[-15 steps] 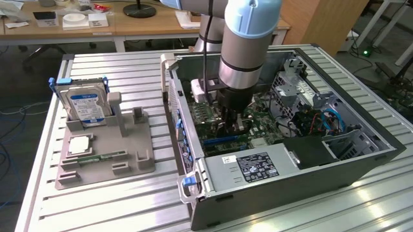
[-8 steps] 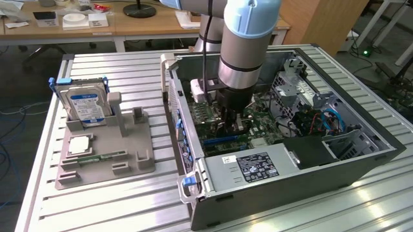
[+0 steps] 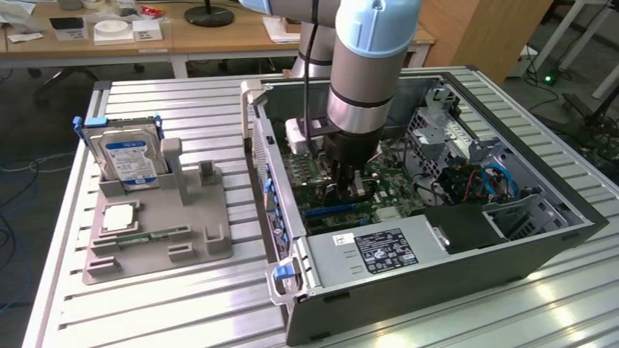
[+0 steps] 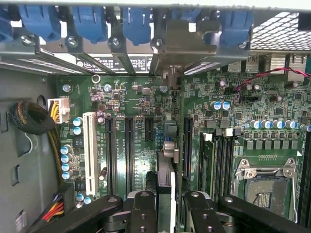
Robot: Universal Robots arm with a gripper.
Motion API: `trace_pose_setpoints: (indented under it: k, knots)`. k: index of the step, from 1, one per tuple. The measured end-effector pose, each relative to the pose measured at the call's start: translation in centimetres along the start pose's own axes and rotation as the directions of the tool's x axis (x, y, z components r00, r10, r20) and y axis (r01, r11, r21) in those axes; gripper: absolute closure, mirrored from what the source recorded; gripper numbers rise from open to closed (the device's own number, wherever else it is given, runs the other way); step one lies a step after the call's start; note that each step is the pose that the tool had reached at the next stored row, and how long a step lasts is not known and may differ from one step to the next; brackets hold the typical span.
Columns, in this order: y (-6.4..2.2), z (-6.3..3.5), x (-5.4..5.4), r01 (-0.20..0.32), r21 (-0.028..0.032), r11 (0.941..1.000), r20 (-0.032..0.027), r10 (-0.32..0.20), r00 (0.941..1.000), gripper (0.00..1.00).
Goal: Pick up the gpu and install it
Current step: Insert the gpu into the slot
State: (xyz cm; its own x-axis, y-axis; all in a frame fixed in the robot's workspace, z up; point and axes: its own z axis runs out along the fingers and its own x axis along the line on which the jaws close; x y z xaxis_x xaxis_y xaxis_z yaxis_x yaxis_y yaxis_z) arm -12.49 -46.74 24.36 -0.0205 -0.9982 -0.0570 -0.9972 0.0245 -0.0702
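Bright, even room light. Glare streaks the metal counter [image 3: 546,299] at five o'clock; the computer case [image 3: 435,290] interior lies shadowed. On the wrist camera, the motherboard [image 4: 136,97] is evenly lit, the fingers [image 4: 143,213] nearly black.

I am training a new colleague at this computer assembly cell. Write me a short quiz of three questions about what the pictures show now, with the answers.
1. True or false: the hard drive stands on its edge in the grey holder on the table, outside the computer case.
2. Multiple choice: what does the end effector grip? A) a screwdriver B) the graphics card C) a cup
3. Fill in the missing word: the graphics card is held inside the open case, over the green ____.

Key: 1 true; 2 B; 3 motherboard.
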Motion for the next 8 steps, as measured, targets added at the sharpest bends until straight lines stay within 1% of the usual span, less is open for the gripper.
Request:
trace_pose_setpoints:
  k: [8]
  knots:
    - [-0.04,0.06,0.0,-0.008,0.0004,1.0,-0.0006,0.008,1.0,0.73]
